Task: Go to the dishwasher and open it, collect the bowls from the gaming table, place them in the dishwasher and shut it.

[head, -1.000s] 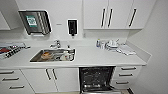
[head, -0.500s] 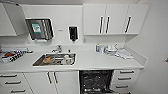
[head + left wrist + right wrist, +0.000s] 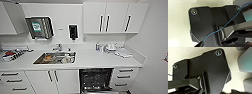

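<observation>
Built-in dishwasher [image 3: 96, 80] stands open under the white bench [image 3: 95, 60], dark interior with wire racks showing; its lowered door is cut off at the frame bottom. Stainless sink [image 3: 55, 57] left of it holds blurred items, hard to identify. Behind: small clutter on the bench near the right wall, white wall cabinets [image 3: 110, 17] above. End effector state on either arm: cannot tell.

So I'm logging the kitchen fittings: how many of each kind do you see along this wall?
Dishwasher, open: 1
Sink: 1
Tap: 1
Wall dispensers: 2, paper towel dispenser and black soap dispenser
Total: 5
</observation>
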Tool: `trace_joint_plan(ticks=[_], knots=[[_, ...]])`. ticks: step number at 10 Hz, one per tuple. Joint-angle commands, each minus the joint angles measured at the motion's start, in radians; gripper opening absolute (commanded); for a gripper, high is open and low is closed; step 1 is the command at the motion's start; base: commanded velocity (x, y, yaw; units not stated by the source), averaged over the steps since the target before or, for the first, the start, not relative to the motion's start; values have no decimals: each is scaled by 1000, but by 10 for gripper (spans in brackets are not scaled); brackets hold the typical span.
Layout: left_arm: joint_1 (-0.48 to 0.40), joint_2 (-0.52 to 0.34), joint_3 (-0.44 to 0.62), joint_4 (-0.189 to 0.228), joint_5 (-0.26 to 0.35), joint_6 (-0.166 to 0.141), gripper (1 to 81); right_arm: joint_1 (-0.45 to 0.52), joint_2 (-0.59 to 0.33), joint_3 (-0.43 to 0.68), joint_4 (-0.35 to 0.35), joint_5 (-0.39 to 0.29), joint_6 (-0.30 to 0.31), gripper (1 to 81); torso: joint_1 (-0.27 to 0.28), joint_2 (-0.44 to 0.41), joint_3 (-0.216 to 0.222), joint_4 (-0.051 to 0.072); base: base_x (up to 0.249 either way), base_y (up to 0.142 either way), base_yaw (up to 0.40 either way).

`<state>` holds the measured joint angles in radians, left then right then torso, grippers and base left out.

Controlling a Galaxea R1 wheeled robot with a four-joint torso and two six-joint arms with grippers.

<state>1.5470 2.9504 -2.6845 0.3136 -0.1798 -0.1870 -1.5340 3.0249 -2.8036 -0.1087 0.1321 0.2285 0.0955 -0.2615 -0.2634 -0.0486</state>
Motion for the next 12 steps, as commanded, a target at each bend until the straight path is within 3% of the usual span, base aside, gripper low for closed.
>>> trace_joint_plan(ticks=[1, 2, 3, 4, 5, 6, 10, 11, 12], knots=[[-31, -7, -2, 1, 45, 0, 811, 34, -2, 0, 9, -49, -2, 811, -62, 96, 77, 0, 0, 0, 0], [-31, -7, -2, 1, 45, 0, 811, 34, -4, 0, 6, -49, -5, 811, -84, 131, 102, 0, 0, 0, 0], [-31, -7, -2, 1, 45, 0, 811, 34, -5, 0, 6, -49, -5, 811, -95, 261, 111, 0, 0, 0, 0], [-31, -7, -2, 1, 45, 0, 811, 34, -4, 0, 6, -49, -6, 811, -95, 203, 70, 0, 0, 0, 0], [-31, -5, -5, 1, 45, 0, 811, 33, -4, 0, 6, -49, -6, 811, -95, 237, 76, 0, 0, 0, 0], [-32, -5, -3, 1, 45, 0, 811, 31, -4, 0, 4, -49, -6, 811, -83, 172, 82, 0, 0, 0, 0], [-31, -2, -3, 1, 45, 0, 811, 30, -4, 0, 6, -49, -5, 811, -88, 229, 84, 0, 0, 0, 0], [-31, -2, -3, -1, 45, 0, 811, 30, -4, 0, 6, -49, -6, 811, -89, 229, 160, 0, 0, 0, 0], [-32, 0, -3, -1, 45, 0, 811, 28, -4, 0, 6, -49, -6, 811, -88, 229, 170, 0, 0, 0, 0]])
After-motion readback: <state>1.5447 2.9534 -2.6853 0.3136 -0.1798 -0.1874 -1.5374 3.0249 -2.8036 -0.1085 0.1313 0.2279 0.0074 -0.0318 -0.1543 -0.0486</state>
